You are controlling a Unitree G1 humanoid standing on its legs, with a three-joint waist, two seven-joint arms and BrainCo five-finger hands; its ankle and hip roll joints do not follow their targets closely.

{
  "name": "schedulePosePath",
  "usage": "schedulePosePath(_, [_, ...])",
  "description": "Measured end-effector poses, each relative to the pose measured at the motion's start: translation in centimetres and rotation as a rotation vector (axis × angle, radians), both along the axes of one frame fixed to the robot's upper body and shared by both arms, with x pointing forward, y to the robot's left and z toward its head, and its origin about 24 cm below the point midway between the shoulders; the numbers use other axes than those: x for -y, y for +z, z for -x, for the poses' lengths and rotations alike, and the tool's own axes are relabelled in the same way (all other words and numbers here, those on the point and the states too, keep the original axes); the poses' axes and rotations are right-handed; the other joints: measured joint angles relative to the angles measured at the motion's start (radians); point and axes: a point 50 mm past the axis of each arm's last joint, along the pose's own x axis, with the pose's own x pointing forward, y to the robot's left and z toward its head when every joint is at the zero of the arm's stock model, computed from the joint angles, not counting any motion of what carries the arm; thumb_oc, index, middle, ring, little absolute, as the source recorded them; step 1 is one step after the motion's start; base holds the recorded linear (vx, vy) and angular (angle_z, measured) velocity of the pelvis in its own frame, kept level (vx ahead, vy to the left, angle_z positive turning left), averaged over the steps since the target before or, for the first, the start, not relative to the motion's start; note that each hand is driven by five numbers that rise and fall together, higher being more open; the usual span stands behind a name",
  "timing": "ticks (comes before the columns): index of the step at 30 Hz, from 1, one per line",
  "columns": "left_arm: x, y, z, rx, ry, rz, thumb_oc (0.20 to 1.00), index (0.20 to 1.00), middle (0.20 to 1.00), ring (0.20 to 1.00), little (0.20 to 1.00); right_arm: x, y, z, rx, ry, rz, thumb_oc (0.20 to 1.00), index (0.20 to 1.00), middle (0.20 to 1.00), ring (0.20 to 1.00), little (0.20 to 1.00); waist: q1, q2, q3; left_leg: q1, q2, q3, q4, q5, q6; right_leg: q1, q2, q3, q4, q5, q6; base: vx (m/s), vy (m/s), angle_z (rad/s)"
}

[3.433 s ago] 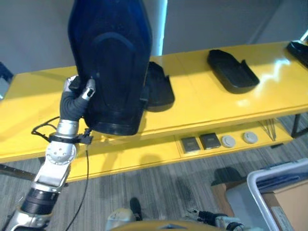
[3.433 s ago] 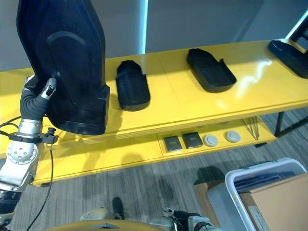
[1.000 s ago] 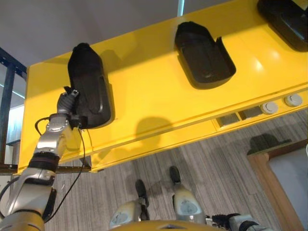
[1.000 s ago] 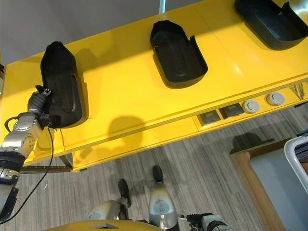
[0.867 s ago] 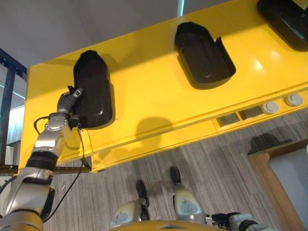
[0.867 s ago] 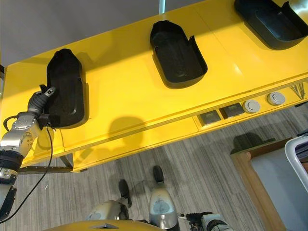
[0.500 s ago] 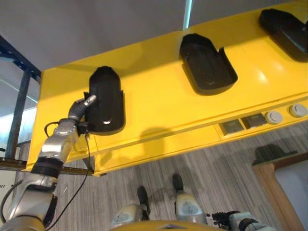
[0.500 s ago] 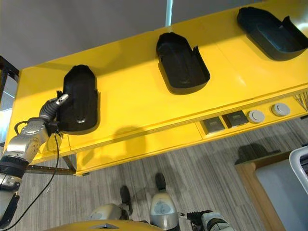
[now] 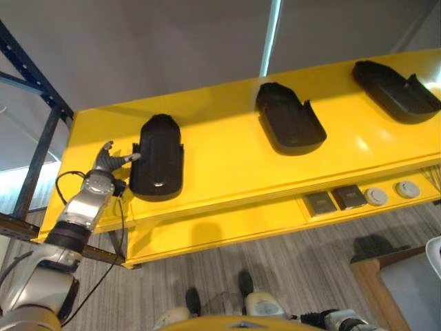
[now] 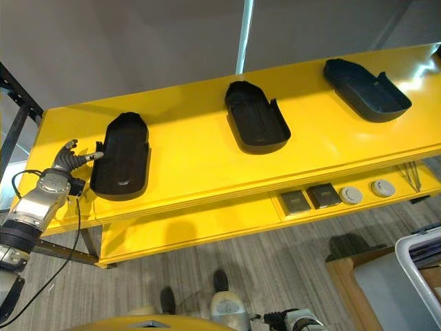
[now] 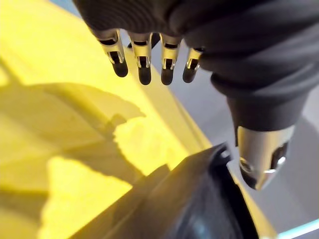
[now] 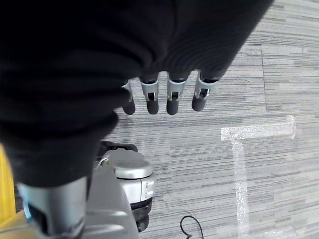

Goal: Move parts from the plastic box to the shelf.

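Three black moulded parts lie apart on the yellow shelf (image 9: 220, 165): a left part (image 9: 157, 157), a middle part (image 9: 289, 126) and a right part (image 9: 394, 89). My left hand (image 9: 107, 160) hovers just left of the left part, open, one fingertip reaching toward its edge. In the left wrist view its fingers (image 11: 143, 59) are straight over the yellow surface, and the thumb (image 11: 261, 154) hangs by the corner of the part (image 11: 189, 209). My right hand (image 12: 159, 97) hangs open over the grey floor, holding nothing. The plastic box's white rim (image 10: 417, 258) shows at the lower right.
A lower yellow shelf carries two dark square pieces (image 9: 320, 203) and two round pieces (image 9: 376, 196). A dark blue rack post (image 9: 34, 76) stands left of the shelf. A brown board edge (image 9: 368, 276) sits on the floor beside the box.
My left hand has let go of the left part and drawn back a little to its left. The part now lies flat on the shelf. The camera has shifted.
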Motion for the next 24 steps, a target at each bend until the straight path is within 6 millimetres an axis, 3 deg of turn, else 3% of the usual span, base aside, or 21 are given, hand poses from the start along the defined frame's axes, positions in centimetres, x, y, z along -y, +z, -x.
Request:
schedulePosePath(2, [0.3, 1.6, -0.2, 0.107, -0.016, 0.034, 1.000, 1.000, 1.000, 1.000, 1.000, -0.2, -0.1, 0.2, -0.003, -0.001, -0.006, 1.000, 1.000, 1.000, 1.000, 1.000, 0.005, -0.014, -0.012, 0.001, 0.000, -0.001, 0.000, 0.000, 0.000, 0.003, -0.002, -0.001, 0.000, 0.001, 0.000, -0.07, -0.036, 0.02])
schedulePosePath(6, [4.0, 6.0, 0.3, 0.377, -0.223, 0.199, 1.000, 1.000, 1.000, 1.000, 1.000, -1.0, -0.4, 0.6, -0.010, -0.009, -0.027, 1.000, 1.000, 1.000, 1.000, 1.000, 0.025, -0.035, -0.026, 0.002, -0.001, -0.006, 0.000, -0.002, 0.000, 0.011, -0.002, -0.005, 0.000, 0.000, 0.000, -0.04, -0.015, 0.03])
schedulePosePath(7, [6.4, 7.7, 2.1, 0.528, -0.360, 0.312, 0.824, 0.824, 0.824, 0.824, 0.824, -1.1, -0.4, 0.7, -0.009, -0.011, -0.025, 1.000, 1.000, 1.000, 1.000, 1.000, 0.029, -0.036, -0.027, 0.007, -0.002, -0.014, 0.000, -0.002, 0.002, 0.020, -0.004, -0.016, 0.000, -0.001, -0.001, -0.02, -0.005, 0.12])
schedulePosePath(8, [7.4, 8.2, 3.2, 0.588, -0.429, 0.372, 0.586, 0.586, 0.586, 0.586, 0.586, -1.0, -0.4, 0.7, -0.008, -0.020, -0.023, 1.000, 1.000, 1.000, 1.000, 1.000, 0.030, -0.037, -0.027, 0.011, -0.003, -0.022, 0.000, -0.002, 0.002, 0.028, -0.005, -0.022, 0.000, -0.003, -0.001, 0.00, 0.006, 0.19])
schedulePosePath(9, [8.4, 8.2, 4.4, 0.641, -0.493, 0.446, 0.200, 0.200, 0.200, 0.200, 0.200, -1.0, -0.5, 0.8, -0.005, -0.032, -0.015, 1.000, 1.000, 1.000, 1.000, 1.000, 0.031, -0.036, -0.027, 0.019, -0.003, -0.028, 0.000, -0.003, 0.003, 0.037, -0.005, -0.024, 0.000, -0.008, 0.000, 0.00, 0.005, 0.18])
schedulePosePath(12, [9.4, 6.3, 6.8, 0.702, -0.534, 0.596, 0.200, 0.200, 0.200, 0.200, 0.200, -0.8, -0.5, 1.3, -0.013, -0.034, 0.003, 1.000, 1.000, 1.000, 1.000, 1.000, 0.069, -0.029, -0.053, 0.020, -0.002, -0.037, 0.000, -0.008, 0.000, 0.043, -0.003, -0.030, 0.000, -0.016, 0.000, -0.06, 0.006, 0.11])
schedulePosePath(13, [9.7, 4.2, 7.6, 0.656, -0.542, 0.647, 0.200, 0.200, 0.200, 0.200, 0.200, -0.8, -0.6, 1.9, -0.026, -0.032, 0.007, 1.000, 1.000, 1.000, 1.000, 1.000, 0.098, -0.028, -0.057, 0.012, -0.002, -0.053, 0.000, -0.001, 0.004, 0.043, -0.003, -0.050, 0.000, -0.016, -0.002, -0.13, 0.005, 0.29])
schedulePosePath(16, [10.2, 1.8, 8.6, 0.558, -0.609, 0.642, 0.200, 0.200, 0.200, 0.200, 0.200, -0.8, -0.7, 2.0, -0.024, -0.019, 0.009, 1.000, 1.000, 1.000, 1.000, 1.000, 0.146, -0.034, -0.044, -0.009, -0.001, -0.064, 0.000, 0.009, 0.005, 0.034, -0.006, -0.074, 0.000, -0.022, -0.008, -0.11, 0.021, 0.30])
schedulePosePath(21, [10.8, 1.4, 9.9, 0.519, -0.824, 0.536, 0.200, 0.200, 0.200, 0.200, 0.200, -0.2, -0.6, 2.4, -0.045, -0.035, 0.028, 1.000, 1.000, 1.000, 1.000, 1.000, 0.193, -0.020, -0.028, -0.029, -0.003, -0.083, 0.000, 0.009, 0.005, 0.036, -0.019, -0.112, 0.000, -0.026, -0.005, -0.04, 0.052, 0.30])
schedulePosePath(24, [10.9, 1.5, 10.6, 0.530, -0.862, 0.453, 0.200, 0.200, 0.200, 0.200, 0.200, 0.1, -0.5, 2.5, -0.041, -0.064, 0.034, 1.000, 1.000, 1.000, 1.000, 1.000, 0.195, -0.009, -0.019, -0.039, -0.007, -0.093, 0.000, 0.009, 0.005, 0.036, -0.024, -0.128, 0.000, -0.027, -0.003, -0.03, 0.038, 0.16])
